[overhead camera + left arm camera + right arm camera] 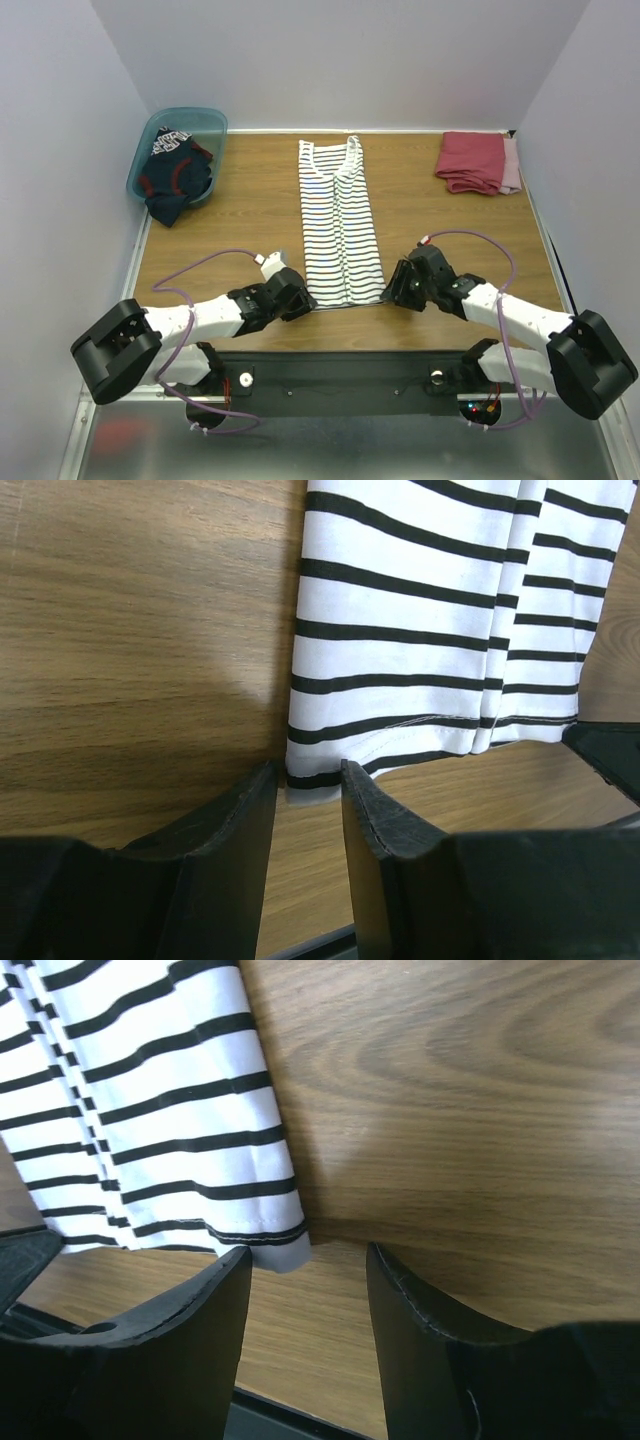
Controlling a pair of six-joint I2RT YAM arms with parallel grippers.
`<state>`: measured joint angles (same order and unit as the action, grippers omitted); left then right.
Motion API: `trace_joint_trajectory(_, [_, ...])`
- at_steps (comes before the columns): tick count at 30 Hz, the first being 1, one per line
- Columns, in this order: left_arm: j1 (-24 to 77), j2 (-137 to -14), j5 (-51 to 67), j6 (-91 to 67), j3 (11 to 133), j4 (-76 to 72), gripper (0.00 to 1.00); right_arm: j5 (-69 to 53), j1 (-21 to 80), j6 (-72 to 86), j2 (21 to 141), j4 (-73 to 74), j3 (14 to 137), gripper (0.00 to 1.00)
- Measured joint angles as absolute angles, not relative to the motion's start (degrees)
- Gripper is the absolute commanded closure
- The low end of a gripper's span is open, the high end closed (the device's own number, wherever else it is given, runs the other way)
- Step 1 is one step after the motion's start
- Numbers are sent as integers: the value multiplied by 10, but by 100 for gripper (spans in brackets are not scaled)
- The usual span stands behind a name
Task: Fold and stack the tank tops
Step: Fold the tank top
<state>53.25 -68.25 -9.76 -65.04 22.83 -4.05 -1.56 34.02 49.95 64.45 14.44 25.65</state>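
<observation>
L gripper (308,776), R gripper (308,1252) agape at striped top (340,220) — bin (190,111), red cloth (470,160) beyond

The top external camera looks down from above and behind onto the whole brown wooden worktop (250,210). The wrist cameras look from very near past the left gripper (308,770) and right gripper (308,1252). All three share the hem of the white dark-striped tank top (340,240).

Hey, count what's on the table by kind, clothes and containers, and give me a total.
Tank tops: 2, the striped tank top and the navy tank top
Folded red-and-pink cloth pile: 1
Teal bin: 1
Total: 4
</observation>
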Motion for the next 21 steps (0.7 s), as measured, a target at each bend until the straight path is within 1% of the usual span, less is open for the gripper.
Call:
trace_joint_trajectory(6, [533, -688, -102, -651, 228, -45, 61, -15, 354, 510, 662, 118, 256, 48])
trace_joint_trajectory(12, [533, -689, -105, -650, 224, -51, 64, -15, 376, 522, 684, 84, 256, 57])
trace_joint_trajectory(13, [533, -689, -105, -649, 224, -52, 67, -15, 376, 523, 686, 82, 256, 58])
trace_joint_trajectory(14, [533, -692, -106, -649, 224, -54, 68, -13, 376, 523, 687, 80, 256, 62])
trace_joint_trajectory(17, [533, -700, -106, -642, 225, -62, 80, -7, 378, 524, 689, 81, 256, 72])
trace_joint_trajectory(18, [533, -704, -107, -640, 225, -65, 84, -4, 378, 524, 691, 81, 256, 80])
trace_joint_trajectory(19, [533, -707, -107, -638, 225, -67, 93, -2, 379, 523, 692, 83, 256, 84])
trace_joint_trajectory(20, [533, -710, -107, -634, 226, -70, 97, 0, 380, 522, 694, 83, 256, 90])
trace_joint_trajectory(21, [533, -711, -106, -632, 226, -72, 100, 1, 380, 522, 695, 84, 256, 93])
